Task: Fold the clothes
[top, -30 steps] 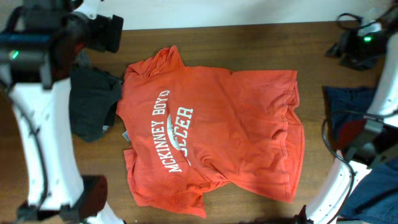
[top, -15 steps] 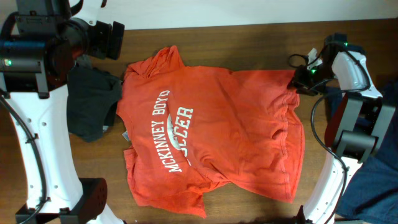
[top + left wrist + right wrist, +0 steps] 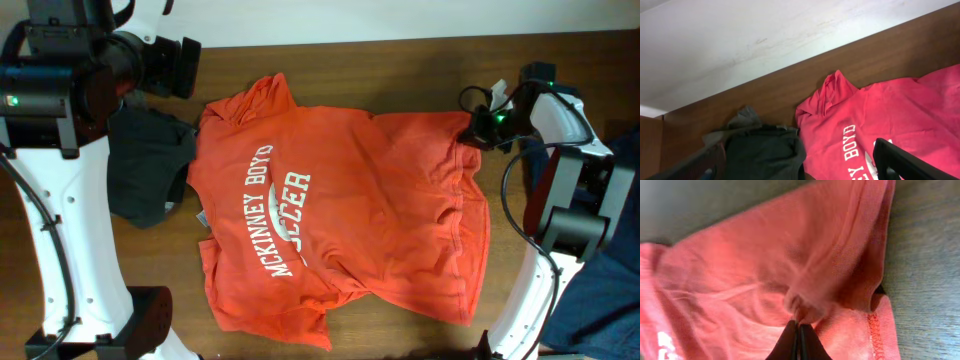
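Of the clothes, the orange-red T-shirt (image 3: 340, 210) with white lettering lies spread, a little rumpled, across the middle of the table. My right gripper (image 3: 478, 128) is at its far right corner. In the right wrist view the black fingertips (image 3: 797, 325) are pressed together, pinching a small fold of the orange cloth (image 3: 790, 265). My left gripper (image 3: 180, 65) hovers high up to the left of the shirt, open and empty, with its fingers (image 3: 900, 160) wide apart. A dark grey garment (image 3: 150, 170) lies bunched to the left of the shirt.
The dark grey garment (image 3: 762, 155) touches the shirt's left edge. A navy blue garment (image 3: 605, 300) lies at the right edge, partly behind the right arm. The brown table (image 3: 400, 55) ends at a white wall (image 3: 765, 35) at the back.
The right arm swung in from the right edge to the shirt's far right corner, and its jaws closed on the cloth. The left arm stayed almost still.
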You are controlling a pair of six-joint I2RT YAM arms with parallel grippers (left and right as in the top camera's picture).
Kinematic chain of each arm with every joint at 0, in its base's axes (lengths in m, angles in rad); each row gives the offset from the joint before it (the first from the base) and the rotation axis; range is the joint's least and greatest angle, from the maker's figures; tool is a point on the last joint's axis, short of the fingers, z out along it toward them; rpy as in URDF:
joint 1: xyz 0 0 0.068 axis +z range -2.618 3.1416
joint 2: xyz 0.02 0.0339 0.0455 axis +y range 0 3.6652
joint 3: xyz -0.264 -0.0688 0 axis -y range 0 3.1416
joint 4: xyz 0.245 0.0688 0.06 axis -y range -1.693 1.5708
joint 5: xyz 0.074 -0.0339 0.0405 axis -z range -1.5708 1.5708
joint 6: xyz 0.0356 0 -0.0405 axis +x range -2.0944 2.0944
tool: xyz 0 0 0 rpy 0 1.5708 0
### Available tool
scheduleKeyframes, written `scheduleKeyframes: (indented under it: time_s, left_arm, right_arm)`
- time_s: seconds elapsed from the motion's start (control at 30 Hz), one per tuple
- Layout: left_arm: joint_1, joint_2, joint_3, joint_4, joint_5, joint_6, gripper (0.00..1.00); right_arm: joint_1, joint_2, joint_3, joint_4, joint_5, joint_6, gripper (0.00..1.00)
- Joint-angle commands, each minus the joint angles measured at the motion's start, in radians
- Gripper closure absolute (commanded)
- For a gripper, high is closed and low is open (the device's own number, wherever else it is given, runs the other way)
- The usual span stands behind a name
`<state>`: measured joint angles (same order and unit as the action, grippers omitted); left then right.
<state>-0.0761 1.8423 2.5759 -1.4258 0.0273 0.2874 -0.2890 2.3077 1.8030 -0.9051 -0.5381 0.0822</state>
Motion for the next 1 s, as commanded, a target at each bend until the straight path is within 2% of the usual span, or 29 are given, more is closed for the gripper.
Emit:
scheduleKeyframes:
  time_s: [0.0, 0.13, 0.23, 0.4, 0.43, 0.47, 0.5, 0.53, 0.6, 0.67, 0.8, 0.97]
  left_arm:
    - [0.0, 0.007, -0.004, -0.001, 0.015, -0.014, 0.06]
    - [0.0, 0.009, -0.004, -0.002, 0.015, -0.014, 0.06]
    - [0.0, 0.023, -0.004, -0.012, 0.015, -0.014, 0.06]
    - [0.0, 0.068, -0.004, -0.041, 0.015, -0.037, 0.07]
    - [0.0, 0.077, -0.004, -0.055, 0.015, -0.041, 0.07]
    - [0.0, 0.086, -0.004, -0.068, 0.016, -0.041, 0.07]
    - [0.0, 0.095, -0.004, -0.105, 0.014, -0.05, 0.07]
    - [0.001, 0.102, -0.004, -0.142, 0.014, -0.058, 0.07]
    - [0.002, 0.121, -0.004, -0.245, 0.014, -0.1, 0.07]
    - [0.002, 0.126, -0.021, -0.262, 0.023, -0.155, 0.1]
    - [0.0, 0.106, -0.024, -0.262, 0.105, -0.161, 0.1]
    - [0.0, -0.024, -0.073, -0.262, 0.123, -0.191, 0.1]
  right_arm:
    - [-0.044, -0.018, 0.113, 0.007, -0.057, 0.0, 0.96]
    - [-0.097, -0.018, 0.219, 0.11, -0.072, 0.005, 0.96]
    - [-0.111, -0.016, 0.222, 0.197, -0.076, 0.058, 0.96]
    - [-0.105, -0.005, 0.22, 0.262, -0.053, 0.058, 0.96]
    - [-0.105, -0.005, 0.22, 0.275, -0.053, 0.058, 0.9]
    - [-0.105, -0.005, 0.22, 0.278, -0.053, 0.058, 0.79]
    - [-0.107, -0.005, 0.22, 0.272, -0.053, 0.058, 0.6]
    - [-0.112, -0.005, 0.22, 0.256, -0.053, 0.058, 0.51]
    - [-0.133, -0.007, 0.221, 0.186, -0.058, 0.057, 0.44]
    - [-0.153, -0.015, 0.226, 0.121, -0.067, 0.048, 0.41]
    - [-0.209, -0.09, 0.232, 0.006, -0.191, -0.027, 0.41]
    - [-0.258, -0.246, 0.232, -0.095, -0.239, -0.026, 0.38]
